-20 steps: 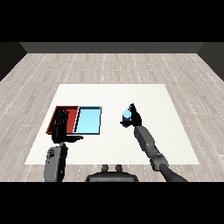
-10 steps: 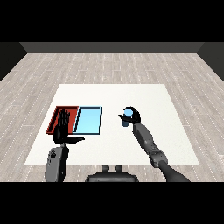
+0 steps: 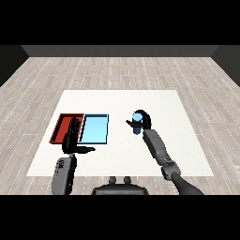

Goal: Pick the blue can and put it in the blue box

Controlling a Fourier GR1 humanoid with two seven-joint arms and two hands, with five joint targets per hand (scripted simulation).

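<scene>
Right robot hand (image 3: 144, 120) curled round the blue can (image 3: 138, 123), held just above the white worktop (image 3: 187, 140), well right of the trays. No label or writing readable on the can. Left robot hand (image 3: 73, 138) holding nothing, fingers straight and pointing forward, thumb out to the side, over the near edge of the red tray (image 3: 62, 127). Light blue tray (image 3: 94, 129) touching the red one on its right side, nothing seen inside.
</scene>
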